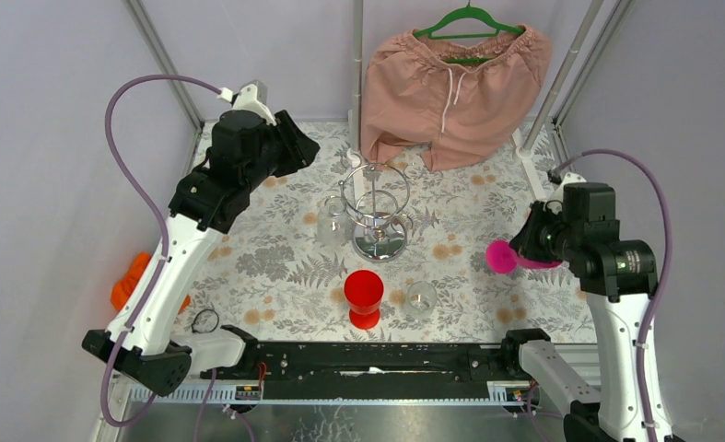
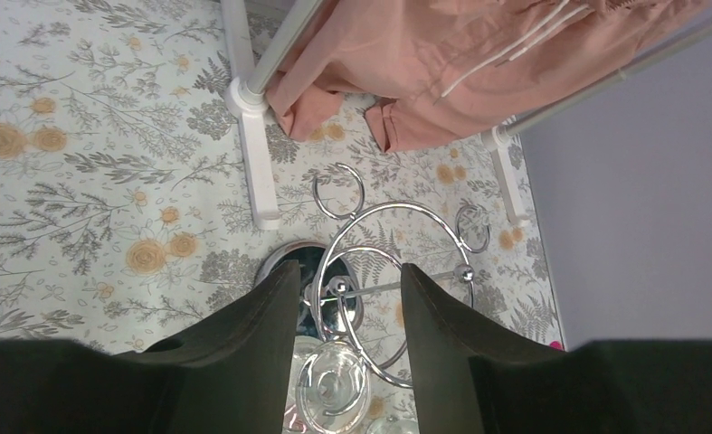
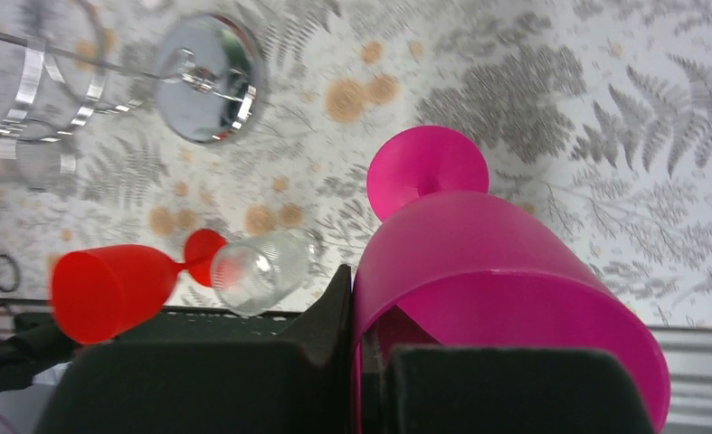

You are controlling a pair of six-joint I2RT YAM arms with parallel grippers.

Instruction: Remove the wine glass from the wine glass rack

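Note:
The chrome wine glass rack (image 1: pixel 378 214) stands mid-table. A clear wine glass (image 1: pixel 332 221) hangs upside down from a ring on its left side. In the left wrist view its round foot (image 2: pixel 334 386) shows beside the rack's rings (image 2: pixel 384 271). My left gripper (image 1: pixel 303 150) hovers up and to the left of the rack. It is open (image 2: pixel 347 282), its jaws framing the rack and touching nothing. My right gripper (image 1: pixel 527 249), at the right, is shut on the rim of a pink wine glass (image 3: pixel 492 271), one finger inside the bowl.
A red wine glass (image 1: pixel 364 296) and a clear glass (image 1: pixel 421 297) stand in front of the rack. Pink shorts (image 1: pixel 452 87) hang on a white-pole stand (image 2: pixel 248 99) behind it. An orange object (image 1: pixel 128 281) and a black ring (image 1: pixel 204 319) lie near the left edge.

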